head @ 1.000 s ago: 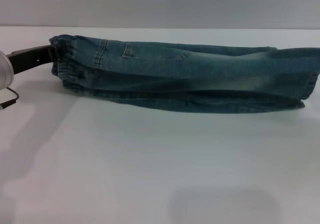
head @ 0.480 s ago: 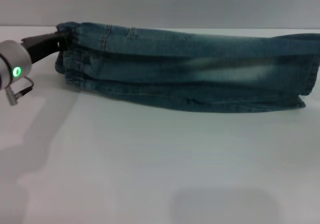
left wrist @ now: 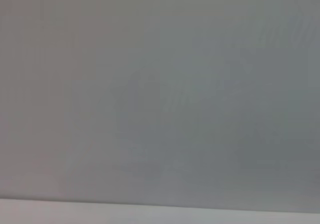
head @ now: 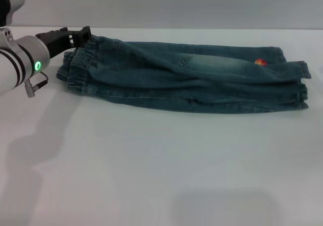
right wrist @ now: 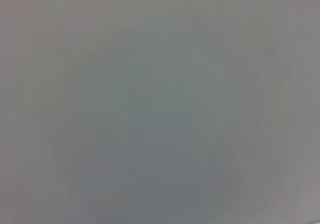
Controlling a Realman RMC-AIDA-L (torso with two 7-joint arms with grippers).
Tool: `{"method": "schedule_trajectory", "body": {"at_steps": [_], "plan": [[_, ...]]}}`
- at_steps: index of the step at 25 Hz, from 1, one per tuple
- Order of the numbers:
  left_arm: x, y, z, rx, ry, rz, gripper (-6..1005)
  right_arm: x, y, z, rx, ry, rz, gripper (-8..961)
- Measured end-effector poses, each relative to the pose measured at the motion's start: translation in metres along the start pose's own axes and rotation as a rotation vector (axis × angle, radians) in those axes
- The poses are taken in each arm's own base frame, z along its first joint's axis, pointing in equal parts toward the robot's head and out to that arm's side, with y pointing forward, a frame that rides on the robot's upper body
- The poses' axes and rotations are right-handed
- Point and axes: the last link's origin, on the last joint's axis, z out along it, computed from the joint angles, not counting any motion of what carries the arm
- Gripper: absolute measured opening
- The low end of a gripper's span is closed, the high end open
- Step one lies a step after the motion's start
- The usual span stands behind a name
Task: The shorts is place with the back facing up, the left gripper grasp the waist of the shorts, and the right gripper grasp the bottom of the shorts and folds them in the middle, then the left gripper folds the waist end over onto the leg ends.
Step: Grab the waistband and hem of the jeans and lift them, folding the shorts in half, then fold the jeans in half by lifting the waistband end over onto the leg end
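Observation:
The blue denim shorts (head: 192,77) lie folded lengthwise on the white table (head: 151,165), with the elastic waist (head: 75,69) at the left and the leg ends (head: 300,85) at the right. A small orange patch (head: 260,62) shows near the leg ends. My left gripper (head: 83,33) is at the waist's far upper corner, open at the waistband edge. The right gripper is out of view. Both wrist views show only blank grey.
A wide stretch of bare white table lies in front of the shorts. The left arm's silver wrist with its green light (head: 37,65) hangs over the table's left edge.
The shorts have dropped from a raised, stretched band to lying flat, with the leg ends now loose on the table. My left gripper moved right with the waist corner.

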Motion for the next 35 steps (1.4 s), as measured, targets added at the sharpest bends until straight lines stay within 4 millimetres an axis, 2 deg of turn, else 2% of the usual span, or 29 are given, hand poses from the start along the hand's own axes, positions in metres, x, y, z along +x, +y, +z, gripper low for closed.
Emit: {"method": "schedule_trajectory", "body": {"at_steps": [5, 8, 14, 20, 30, 35], "plan": [[-0.005, -0.005, -0.003, 0.008, -0.009, -0.006, 574, 0.005, 0.004, 0.001, -0.023, 0.019, -0.053, 416], [-0.008, -0.005, -0.004, 0.007, -0.021, -0.008, 714, 0.013, 0.015, 0.006, -0.086, 0.043, -0.065, 659], [-0.014, -0.016, -0.008, 0.026, -0.048, -0.032, 859, 0.029, 0.031, 0.009, -0.176, 0.092, -0.111, 769], [-0.018, -0.033, -0.012, 0.036, -0.121, -0.068, 847, 0.034, 0.040, 0.006, -0.240, 0.111, -0.109, 601], [-0.035, -0.031, -0.012, 0.019, -0.205, -0.055, 848, 0.037, 0.042, 0.002, -0.258, 0.122, -0.097, 434], [-0.037, -0.029, -0.012, 0.011, -0.219, -0.050, 849, 0.038, 0.042, 0.001, -0.259, 0.125, -0.087, 442]]}}
